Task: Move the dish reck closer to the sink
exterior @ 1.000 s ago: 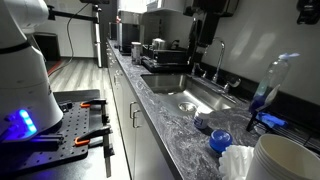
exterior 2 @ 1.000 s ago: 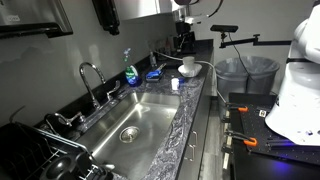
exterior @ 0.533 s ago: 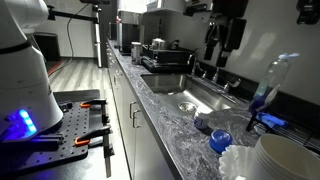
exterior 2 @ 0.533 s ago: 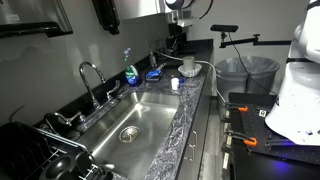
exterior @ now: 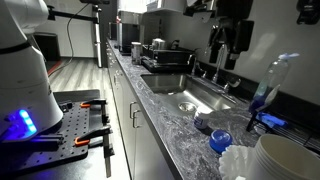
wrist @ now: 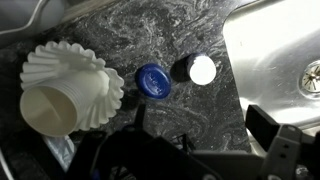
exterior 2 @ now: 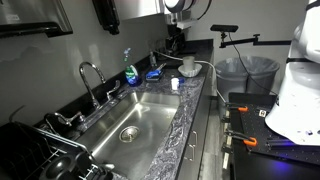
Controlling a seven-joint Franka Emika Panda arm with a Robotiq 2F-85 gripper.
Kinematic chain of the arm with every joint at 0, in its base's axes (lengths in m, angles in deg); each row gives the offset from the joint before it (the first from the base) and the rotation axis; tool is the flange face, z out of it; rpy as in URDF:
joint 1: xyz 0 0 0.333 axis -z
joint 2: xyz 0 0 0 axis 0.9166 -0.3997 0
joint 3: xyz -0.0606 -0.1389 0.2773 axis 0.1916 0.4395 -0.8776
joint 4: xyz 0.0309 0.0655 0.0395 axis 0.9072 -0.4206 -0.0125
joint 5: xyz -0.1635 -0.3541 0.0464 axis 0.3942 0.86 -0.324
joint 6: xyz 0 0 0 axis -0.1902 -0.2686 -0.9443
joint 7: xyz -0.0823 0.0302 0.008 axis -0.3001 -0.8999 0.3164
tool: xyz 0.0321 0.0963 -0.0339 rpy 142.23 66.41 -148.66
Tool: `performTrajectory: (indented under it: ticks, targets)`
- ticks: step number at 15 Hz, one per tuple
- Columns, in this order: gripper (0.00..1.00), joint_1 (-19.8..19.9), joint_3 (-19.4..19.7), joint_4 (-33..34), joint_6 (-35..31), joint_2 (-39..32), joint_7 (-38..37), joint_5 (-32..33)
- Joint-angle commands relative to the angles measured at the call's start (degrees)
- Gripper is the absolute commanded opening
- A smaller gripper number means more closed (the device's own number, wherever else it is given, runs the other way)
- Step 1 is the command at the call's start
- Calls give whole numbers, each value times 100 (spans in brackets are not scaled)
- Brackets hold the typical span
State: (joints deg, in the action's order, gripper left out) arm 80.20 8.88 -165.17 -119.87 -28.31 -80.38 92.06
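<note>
**A:** The dish reck (exterior: 165,64), where is it?

**B:** In an exterior view it lies on the grey marbled counter (exterior: 163,118) at the far end of the sink (exterior: 195,96), just beside the basin. Whether it touches the rim I cannot tell. A clear bottle stands beside it.

**A:** And further right?

**B:** The gripper (exterior: 225,52) hangs high over the same end of the sink, not far from the rack. Its fingers are spread, with nothing between them.

**A:** What does the wrist view add?

**B:** From left to right it shows a stack of ruffled white coffee filters (wrist: 65,85), a blue cap (wrist: 153,81) and a small white lid (wrist: 202,70). Then comes a corner of the steel basin. The rack is nowhere in that view, but the claw is at the right end of the counter.

**A:** So how far along is the job?

**B:** By my reading, nothing of it is done. The rack lies ungrasped, and no finger is near its wires. What is left is the whole job: come down on a bar of the rack, close on it and draw it toward the basin.
</note>
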Motion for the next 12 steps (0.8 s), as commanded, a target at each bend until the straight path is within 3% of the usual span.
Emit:
performTrajectory:
  ticks: [1, 2, 7, 9, 12]
  targets:
    - [100, -59, 67, 126, -530, -360, 570, 288]
    - [100, -80, 68, 170, -706, -516, 135, 895]
    - [100, -139, 97, 276, -1436, -1034, 503, 2080]
    - [100, -108, 71, 385, -1661, -1224, 848, 2117]
    - [100, -19, -36, 758, -1613, -1608, 1575, 1620]
